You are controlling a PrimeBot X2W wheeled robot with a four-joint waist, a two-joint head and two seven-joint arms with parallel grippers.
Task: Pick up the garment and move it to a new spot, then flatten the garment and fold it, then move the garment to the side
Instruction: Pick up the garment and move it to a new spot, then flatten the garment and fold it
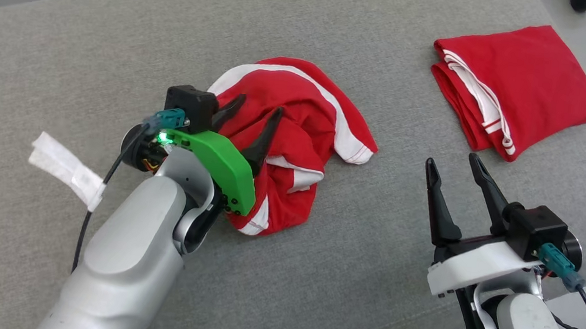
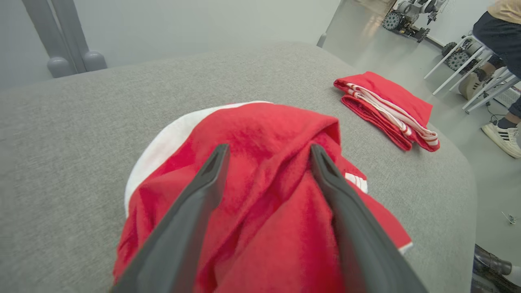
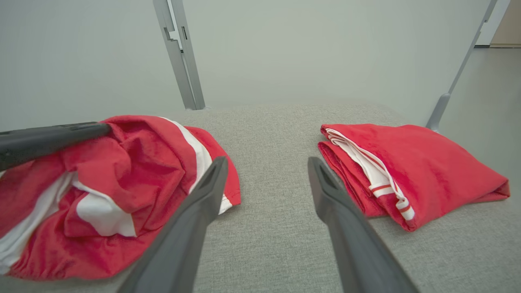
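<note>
Now | crumpled garment (image 1: 308, 120) lies under left tool (image 1: 261, 103) | jaws apart

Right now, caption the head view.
Left gripper open over crumpled red garment; right gripper open, folded garment beyond it.

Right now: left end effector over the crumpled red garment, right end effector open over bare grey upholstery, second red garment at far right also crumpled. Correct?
No. The second red garment is neatly folded, not crumpled, as the head view shows. The rest stands: left end effector over the crumpled red garment, right end effector open over grey upholstery.
</note>
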